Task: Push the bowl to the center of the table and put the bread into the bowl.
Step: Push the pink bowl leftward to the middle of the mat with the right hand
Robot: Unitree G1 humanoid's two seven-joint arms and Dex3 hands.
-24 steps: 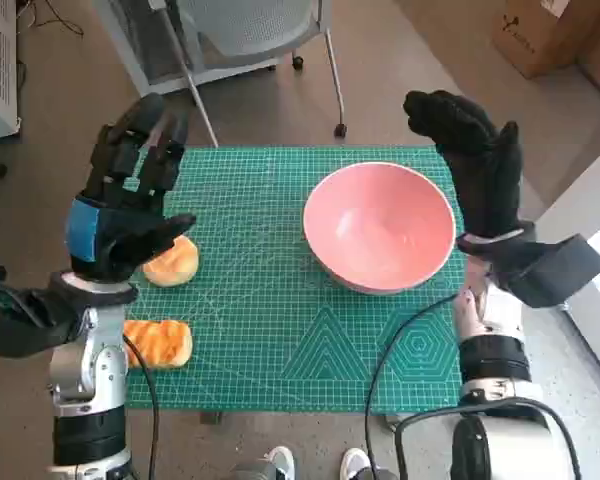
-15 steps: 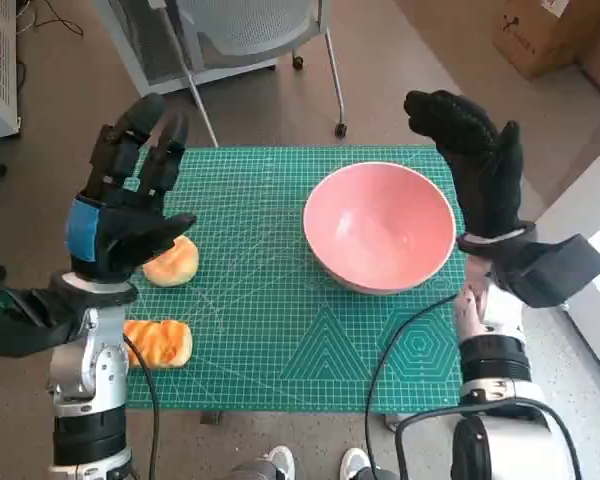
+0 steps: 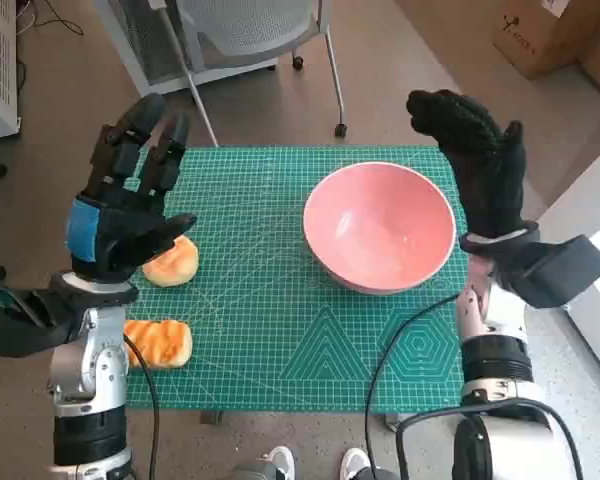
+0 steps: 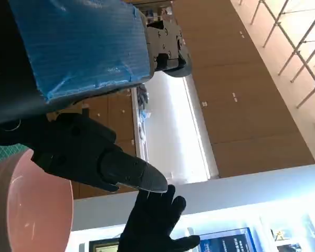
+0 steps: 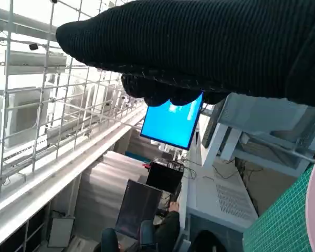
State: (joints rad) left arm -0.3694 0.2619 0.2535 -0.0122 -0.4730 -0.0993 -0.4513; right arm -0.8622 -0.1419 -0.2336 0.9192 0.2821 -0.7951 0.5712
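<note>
Barely anything changes vs a sec ago: our right hand (image 3: 480, 170) drifts a hair right, fingers spread, holding nothing, just beside the pink bowl (image 3: 379, 227), which stays right of center. Left hand (image 3: 125, 205) hovers spread over the bread (image 3: 171, 261), w/ a 2nd piece (image 3: 158, 343) nearer, so the push hasn't begun imo.

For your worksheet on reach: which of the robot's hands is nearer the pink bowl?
Right. The right hand hovers open beside the pink bowl, at its right rim; the left hand is across the mat, over the bread.

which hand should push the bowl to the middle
The right hand: it is raised, open, just beside the bowl's outer rim. The left hand hovers over the bread, far across the mat.
</note>
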